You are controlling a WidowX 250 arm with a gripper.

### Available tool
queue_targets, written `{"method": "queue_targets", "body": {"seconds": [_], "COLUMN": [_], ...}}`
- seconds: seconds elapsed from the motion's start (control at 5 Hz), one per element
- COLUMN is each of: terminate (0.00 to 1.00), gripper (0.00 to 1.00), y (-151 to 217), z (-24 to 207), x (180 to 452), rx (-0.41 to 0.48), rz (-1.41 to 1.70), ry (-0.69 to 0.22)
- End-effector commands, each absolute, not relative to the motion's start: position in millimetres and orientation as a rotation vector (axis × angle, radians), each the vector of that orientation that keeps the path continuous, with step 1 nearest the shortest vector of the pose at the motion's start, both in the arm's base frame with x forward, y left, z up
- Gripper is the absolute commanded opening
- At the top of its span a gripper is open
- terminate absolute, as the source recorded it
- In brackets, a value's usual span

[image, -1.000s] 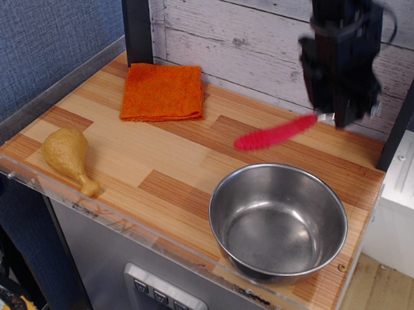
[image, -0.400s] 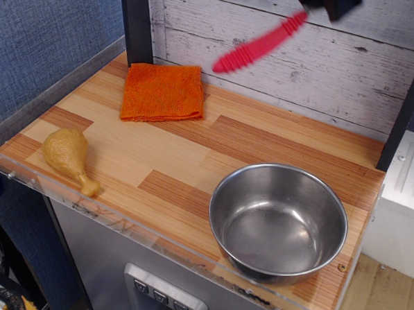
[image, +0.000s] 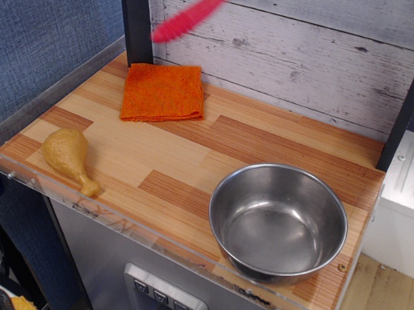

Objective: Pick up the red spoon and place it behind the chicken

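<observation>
Red spoon [image: 190, 16] now farther left, airborne.

A whitewashed plank wall [image: 323, 60] stood behind the wooden bench [image: 193, 154]. Blue fabric [image: 46, 42] covered the left side.
</observation>
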State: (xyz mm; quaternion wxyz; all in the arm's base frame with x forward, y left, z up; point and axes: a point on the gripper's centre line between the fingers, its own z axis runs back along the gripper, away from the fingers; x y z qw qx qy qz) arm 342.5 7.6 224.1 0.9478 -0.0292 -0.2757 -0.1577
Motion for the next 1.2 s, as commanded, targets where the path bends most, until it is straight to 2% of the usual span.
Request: {"method": "queue_targets", "body": {"seconds": [0.0, 0.6, 1.0], "terminate": [0.0, 0.0, 0.0], "gripper": [0.0, 0.0, 0.0], "y": [60.1, 87.8, 103.5], "z": [196.1, 140.5, 105.7], "x": [349.1, 354.7, 346.2], "rx": [0.002, 0.038, 0.042], "rz": [-0.234, -0.24, -0.239], "ry": [-0.515, -0.391, -0.317]}}
